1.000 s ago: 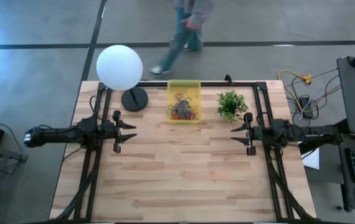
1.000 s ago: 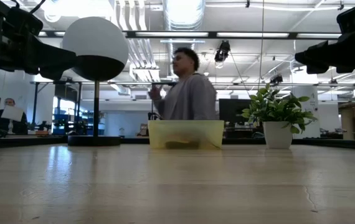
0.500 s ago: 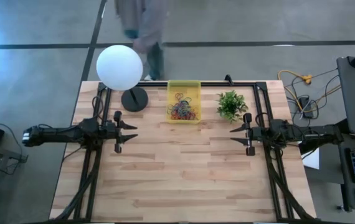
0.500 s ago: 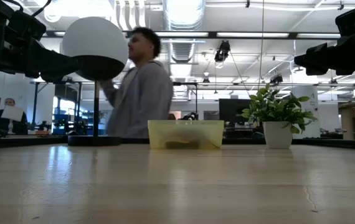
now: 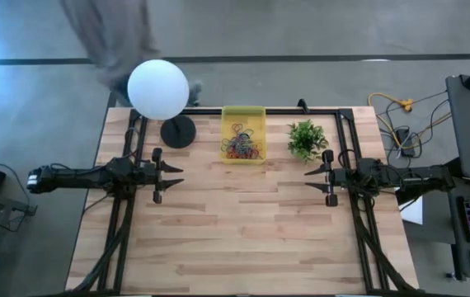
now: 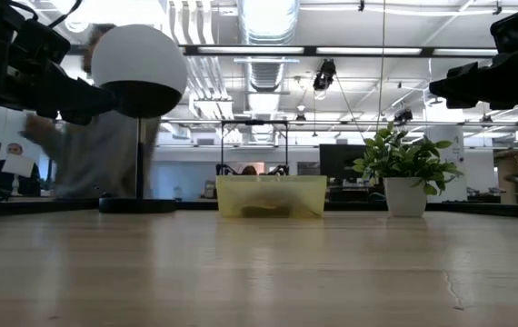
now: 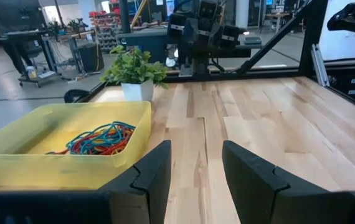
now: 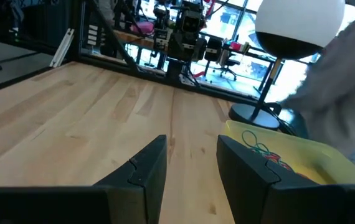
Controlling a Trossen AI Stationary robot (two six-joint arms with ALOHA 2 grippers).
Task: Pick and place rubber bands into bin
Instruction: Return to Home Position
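Observation:
The yellow translucent bin (image 5: 243, 134) stands on the far middle of the table and shows too as the bin (image 6: 271, 196), the bin (image 7: 59, 146) and the bin (image 8: 296, 165). A tangle of rubber bands (image 5: 242, 146) in red, orange, blue and green lies inside it, seen again as rubber bands (image 7: 103, 138) and rubber bands (image 8: 265, 149). My left gripper (image 5: 176, 175) hovers open above the table's left side, pointing right. My right gripper (image 5: 310, 178) hovers open above the right side, pointing left. Both are empty.
A white globe lamp (image 5: 158, 90) on a black base (image 5: 177, 131) stands left of the bin. A small green plant (image 5: 306, 139) in a white pot stands right of it. A person (image 5: 107, 37) passes beyond the far edge. Bare wood (image 5: 243, 223) fills the middle and near table.
The person beyond the far edge has walked toward the table's left, from behind the bin to behind the lamp. My left arm has sunk slightly; my right has kept nearly still.

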